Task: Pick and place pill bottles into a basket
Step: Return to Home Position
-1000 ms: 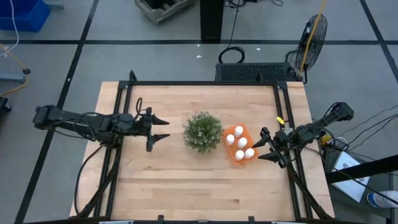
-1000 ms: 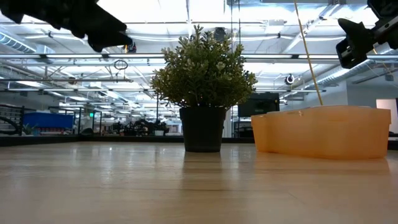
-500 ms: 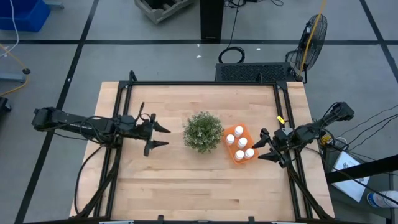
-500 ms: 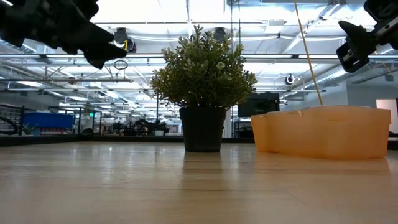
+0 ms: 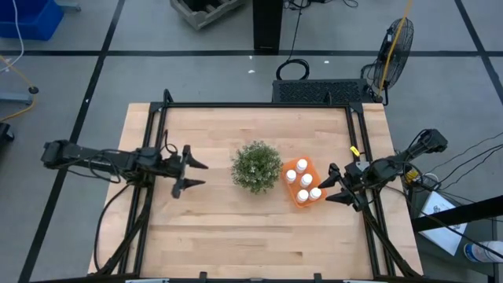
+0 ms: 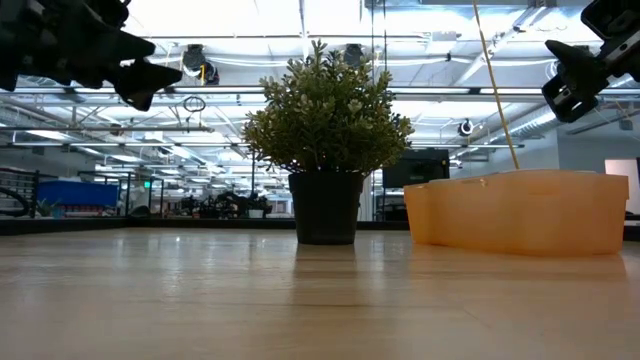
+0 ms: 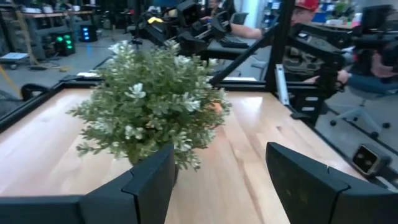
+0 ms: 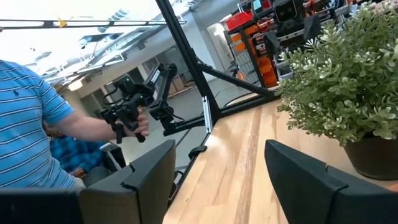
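Note:
Several white pill bottles (image 5: pixel 306 179) stand upright inside the orange basket (image 5: pixel 288 187), which rests on the table just right of the round green plant (image 5: pixel 256 167). In the low view the basket (image 6: pixel 520 212) hides the bottles behind its wall. My left gripper (image 5: pixel 203 174) is open and empty above the table, left of the plant; its wrist view looks at the plant (image 7: pixel 152 106). My right gripper (image 5: pixel 324 192) is open and empty, raised at the basket's right side near the table's right edge.
The potted plant (image 6: pixel 328 130) stands mid-table between the two arms. Black frame rails run along the table's left (image 5: pixel 153 149) and right (image 5: pixel 363 149) sides. A person in a blue striped shirt (image 8: pixel 37 112) stands beyond the table in the right wrist view.
My left gripper has shifted slightly toward the table's near edge, staying open and empty. The basket, the bottles and the plant have not moved.

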You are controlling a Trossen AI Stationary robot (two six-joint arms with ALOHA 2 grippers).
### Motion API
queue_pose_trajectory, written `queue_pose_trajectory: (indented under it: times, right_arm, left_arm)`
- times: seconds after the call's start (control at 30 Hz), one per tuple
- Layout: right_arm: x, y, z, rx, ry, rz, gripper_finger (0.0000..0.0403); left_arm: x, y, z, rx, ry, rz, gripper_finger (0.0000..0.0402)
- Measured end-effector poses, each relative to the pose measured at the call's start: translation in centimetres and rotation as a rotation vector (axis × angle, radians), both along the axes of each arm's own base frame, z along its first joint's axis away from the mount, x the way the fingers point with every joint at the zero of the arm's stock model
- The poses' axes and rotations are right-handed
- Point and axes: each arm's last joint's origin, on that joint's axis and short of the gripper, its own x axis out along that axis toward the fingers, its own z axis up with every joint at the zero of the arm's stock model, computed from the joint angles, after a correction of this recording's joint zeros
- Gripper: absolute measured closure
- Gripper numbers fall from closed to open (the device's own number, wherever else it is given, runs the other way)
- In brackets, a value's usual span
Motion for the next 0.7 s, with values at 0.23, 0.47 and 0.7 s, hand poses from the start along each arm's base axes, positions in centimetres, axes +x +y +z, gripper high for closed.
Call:
queue_pose_trajectory:
  times: [0.23, 0.47, 0.7]
  right_arm:
    - [0.0, 0.0, -0.1, -0.005, 0.009, 0.0, 0.0165]
    - [0.0, 0.0, -0.1, 0.025, 0.024, 0.003, 0.0165]
    - [0.0, 0.0, -0.1, 0.021, 0.022, 0.003, 0.0165]
  left_arm:
    - [-0.7, 0.0, -1.0, -0.014, -0.007, -0.033, 0.0144]
    - [-1.2, 0.0, -1.7, -0.025, -0.022, -0.032, 0.0144]
    - [-1.7, 0.0, -2.4, -0.031, -0.041, -0.033, 0.0144]
